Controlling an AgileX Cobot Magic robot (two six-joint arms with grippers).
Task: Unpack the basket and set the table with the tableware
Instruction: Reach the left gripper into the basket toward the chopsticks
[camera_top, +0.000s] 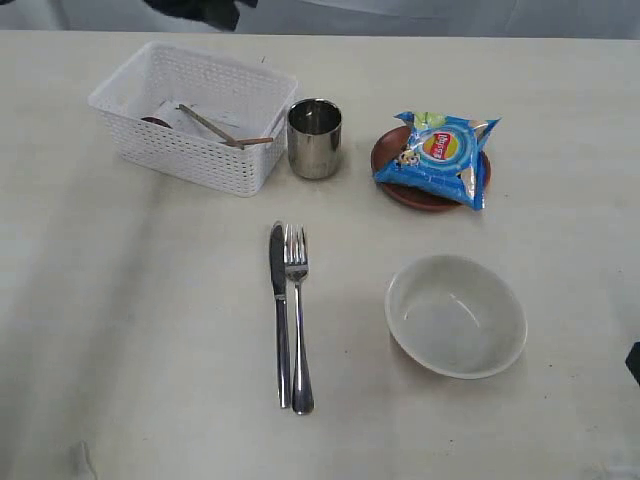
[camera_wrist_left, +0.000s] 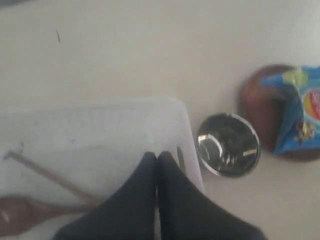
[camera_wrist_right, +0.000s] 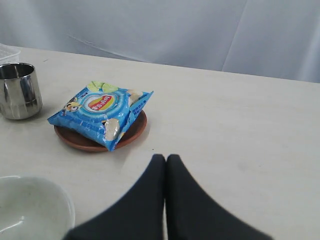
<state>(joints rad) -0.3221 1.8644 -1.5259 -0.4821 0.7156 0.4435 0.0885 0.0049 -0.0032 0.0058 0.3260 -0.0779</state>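
Far left: the white perforated plastic basket (camera_top: 180, 155) sits on the pale cream tabletop (camera_top: 120, 330), and the brown wooden chopsticks (camera_top: 208, 125) and reddish-brown wooden spoon (camera_wrist_left: 25, 214) lie inside it, not yet unpacked. My left gripper (camera_wrist_left: 157, 162) hangs over the basket corner nearest the cup, fingers pressed together, nothing between them. For the pick I'd open wide, come down over the chopsticks mid-length, clear of the lattice wall, and close across both sticks. Moving right, the steel cup (camera_top: 314, 138) is just beside the basket, with the steel knife (camera_top: 279, 300) and fork (camera_top: 297, 320) side by side in front. The small brown plate (camera_top: 415, 200) carries a blue chip bag (camera_top: 440, 158). The cream round bowl (camera_top: 456, 315) is front right. My right gripper (camera_wrist_right: 166, 162) is held up at the far right, beyond the bowl, fingers together, empty.
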